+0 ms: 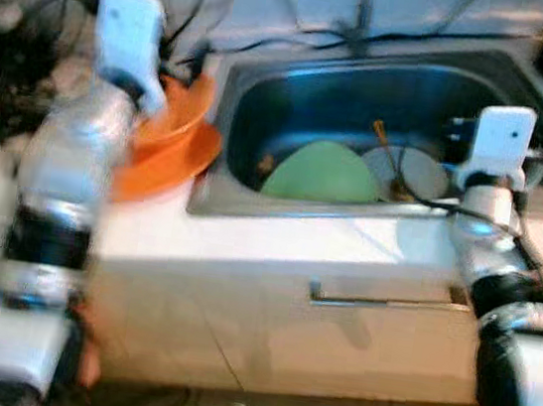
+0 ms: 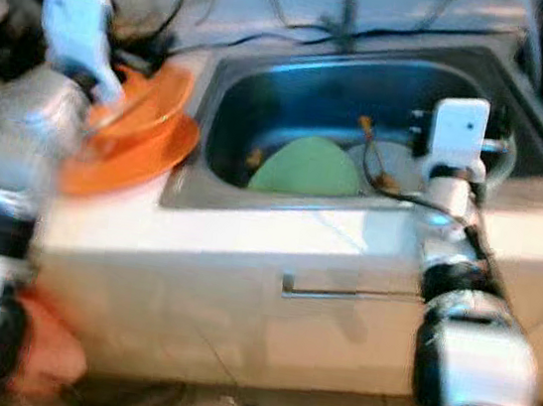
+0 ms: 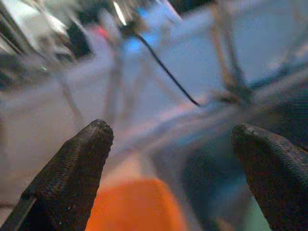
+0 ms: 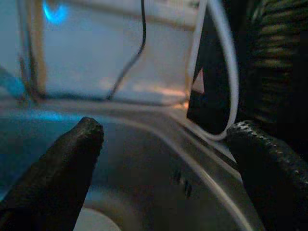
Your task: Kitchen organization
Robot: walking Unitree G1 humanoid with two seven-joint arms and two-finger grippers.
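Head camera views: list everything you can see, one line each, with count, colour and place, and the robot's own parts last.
stainless steel sink: one, silver, set in the counter.
round green plate: one, pale green, inside the sink at its front.
round white plate: one, white, in the sink beside the green plate, a thin utensil lying across it.
orange plastic bowls: a stack, count unclear, orange, on the counter left of the sink.
white counter: one, white, running along the sink's front.
drawer handle: one, metal, on the cabinet front below the sink.
cables: several, dark, behind the sink.
left tool: fingers apart, over the orange bowls.
right tool: fingers apart, over the sink's right side.
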